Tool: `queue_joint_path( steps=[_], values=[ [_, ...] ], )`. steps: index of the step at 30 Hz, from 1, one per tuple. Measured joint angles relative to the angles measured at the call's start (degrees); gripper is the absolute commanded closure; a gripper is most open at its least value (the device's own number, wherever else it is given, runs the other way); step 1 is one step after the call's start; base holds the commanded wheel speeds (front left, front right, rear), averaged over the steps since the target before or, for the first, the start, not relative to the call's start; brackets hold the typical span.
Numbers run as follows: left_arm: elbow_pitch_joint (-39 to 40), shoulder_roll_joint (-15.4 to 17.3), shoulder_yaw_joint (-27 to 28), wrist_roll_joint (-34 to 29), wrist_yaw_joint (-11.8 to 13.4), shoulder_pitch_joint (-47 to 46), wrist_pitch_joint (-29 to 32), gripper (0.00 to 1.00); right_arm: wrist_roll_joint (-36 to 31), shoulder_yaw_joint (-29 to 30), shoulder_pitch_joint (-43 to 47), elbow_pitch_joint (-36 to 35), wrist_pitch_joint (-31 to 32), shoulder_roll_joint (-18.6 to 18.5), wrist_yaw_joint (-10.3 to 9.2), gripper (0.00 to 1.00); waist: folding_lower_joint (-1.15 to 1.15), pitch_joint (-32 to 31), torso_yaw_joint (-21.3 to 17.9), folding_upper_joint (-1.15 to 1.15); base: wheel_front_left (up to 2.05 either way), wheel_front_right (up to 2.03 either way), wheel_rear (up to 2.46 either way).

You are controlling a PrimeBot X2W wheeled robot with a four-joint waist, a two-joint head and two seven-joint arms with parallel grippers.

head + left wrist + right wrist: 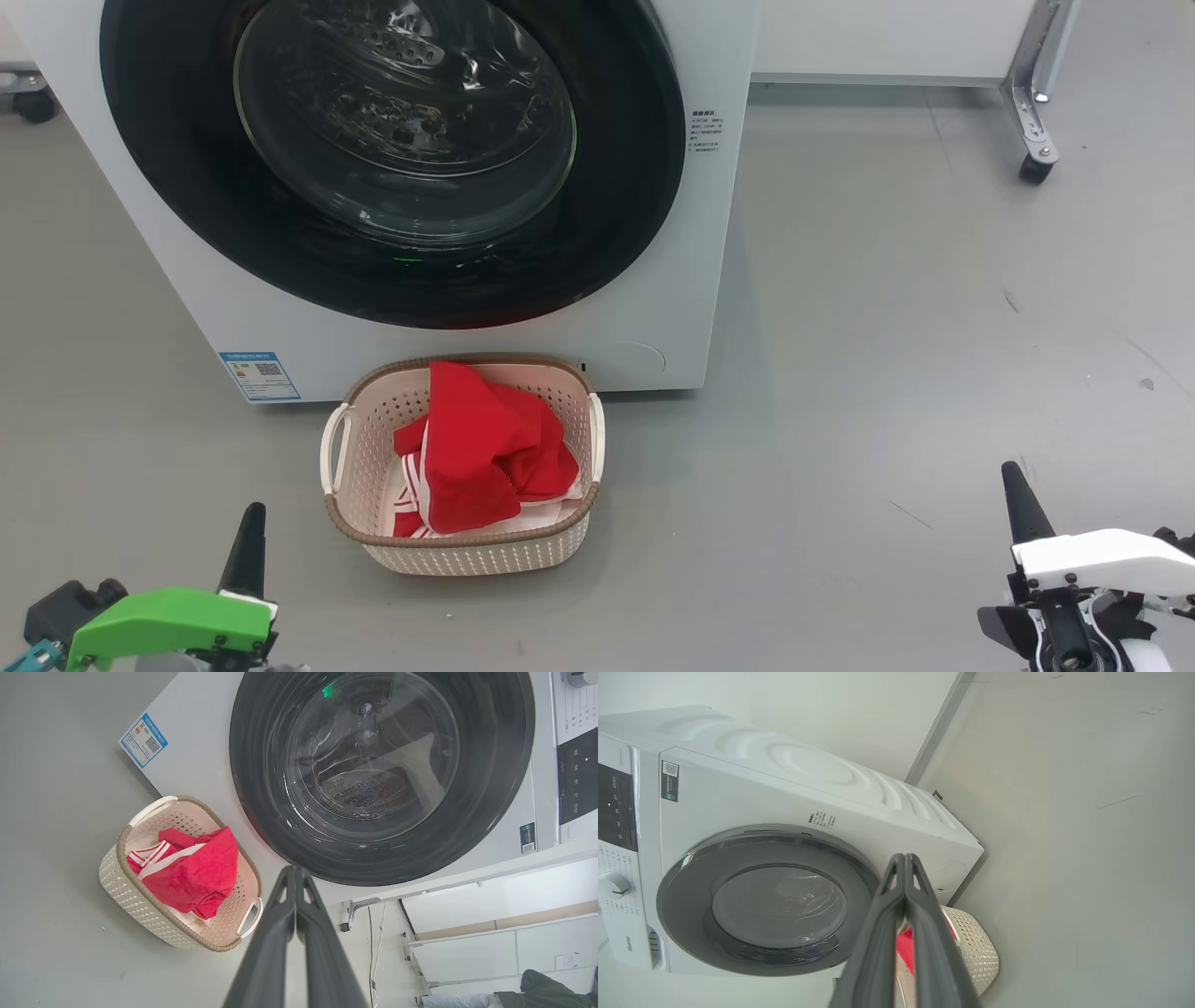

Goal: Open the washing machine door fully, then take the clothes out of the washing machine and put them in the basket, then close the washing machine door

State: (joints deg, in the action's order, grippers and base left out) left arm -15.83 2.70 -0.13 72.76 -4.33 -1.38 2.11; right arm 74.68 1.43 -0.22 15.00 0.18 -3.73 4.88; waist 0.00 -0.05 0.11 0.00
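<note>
The door (401,140) sits shut on the washer (663,308), and the clothes (476,448) lie heaped in the basket (467,553) on the floor (859,392) just before it. The left gripper (295,871) and right gripper (905,858) hang well back, fingers pressed together, holding nothing.

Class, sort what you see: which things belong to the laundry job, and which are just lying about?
Job: washing machine; washing machine door, closed; clothes; basket.

Lying about: metal leg on a castor; dark wheel at far left.
</note>
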Motion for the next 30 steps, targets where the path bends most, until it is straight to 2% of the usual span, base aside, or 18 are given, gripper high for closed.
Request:
queue_joint_path(
  steps=[25,30],
  values=[
    [-0.1,-0.5,4.7,18.6,-2.5,-2.2,4.4,1.00,18.0,4.4,-3.1,0.8,4.6,0.3,2.08,1.00,0.00,0.2,-0.1,0.00,0.00,0.00,0.00],
    [-0.1,-0.6,4.9,18.7,-2.5,-2.2,4.4,1.00,18.1,4.6,-3.1,0.8,4.8,0.3,2.08,1.00,0.00,0.2,-0.1,0.00,0.00,0.00,0.00]
  ],
)
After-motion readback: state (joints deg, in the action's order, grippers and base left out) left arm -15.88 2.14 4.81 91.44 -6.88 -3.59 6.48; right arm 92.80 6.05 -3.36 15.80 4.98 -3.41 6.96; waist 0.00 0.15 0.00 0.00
